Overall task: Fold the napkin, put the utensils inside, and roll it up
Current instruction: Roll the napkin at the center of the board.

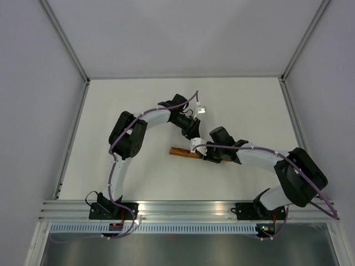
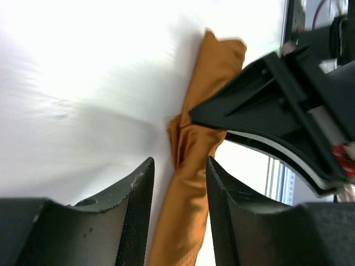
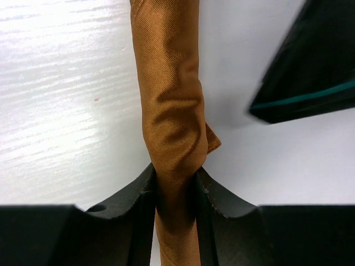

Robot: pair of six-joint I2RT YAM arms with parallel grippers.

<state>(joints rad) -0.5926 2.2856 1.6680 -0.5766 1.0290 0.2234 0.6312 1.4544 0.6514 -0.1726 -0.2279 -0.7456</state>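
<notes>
The orange-brown napkin (image 1: pixel 180 152) lies on the white table as a tight thin roll. My right gripper (image 3: pixel 175 173) is shut on the roll (image 3: pixel 169 100), and its jaws pinch the cloth near the middle. My left gripper (image 2: pixel 179 164) is open and straddles the roll (image 2: pixel 194 188). The cloth lies against its right finger, with a gap to the left one. In the top view both grippers meet over the roll's middle part, the left (image 1: pixel 195 137) from behind and the right (image 1: pixel 209 157) from the right. No utensils show in any view.
The white table (image 1: pixel 138 111) is walled by grey panels with metal frame rails. The right gripper's black body (image 2: pixel 277 105) sits close beside the left fingers. The left gripper's dark body (image 3: pixel 310 66) fills the upper right of the right wrist view.
</notes>
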